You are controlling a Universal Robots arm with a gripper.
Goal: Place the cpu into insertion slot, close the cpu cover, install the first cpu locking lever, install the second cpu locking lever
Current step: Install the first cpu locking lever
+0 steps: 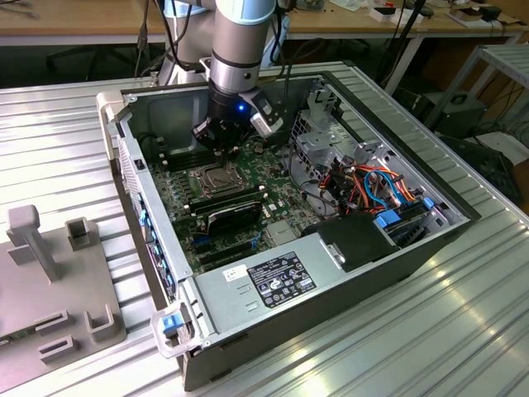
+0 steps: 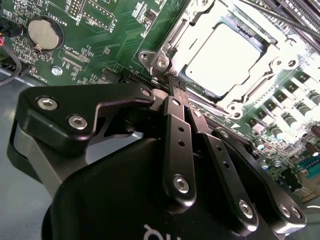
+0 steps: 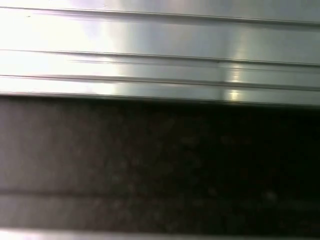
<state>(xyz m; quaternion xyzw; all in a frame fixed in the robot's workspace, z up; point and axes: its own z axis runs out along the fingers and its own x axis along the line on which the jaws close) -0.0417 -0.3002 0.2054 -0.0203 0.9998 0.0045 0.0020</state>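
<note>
Hand (image 2: 175, 87) down inside the open computer case (image 1: 331, 273), black fingers (image 2: 179, 145) drawn together to a closed tip, nothing gripped between them. Tip poised right at the near corner of the insertion slot (image 2: 165, 60), beside a screw on the frame; contact with the frame not clear. Cpu (image 2: 225, 57) already seated in the slot, pale metal top glaring bright in the upper right of the second wrist view. Cpu cover (image 2: 197, 22) lying flat around the chip, silvery frame bordering its edges. Green motherboard (image 2: 100, 40) spread across the upper left of that view, with a round coin battery (image 2: 44, 32) near the left edge.

In the exterior view, arm (image 1: 241, 50) coming down from the top centre, hand (image 1: 216, 142) just above the socket (image 1: 216, 178) in the middle of the frame. Power supply box (image 1: 264, 285) at lower centre, bundle of coloured cables (image 1: 376, 186) at right. Case resting on a ribbed metal counter (image 1: 430, 331); grey fixture (image 1: 50, 281) at lower left.

Ribbed metal surface (image 3: 160, 50) blurred in the first wrist view.
</note>
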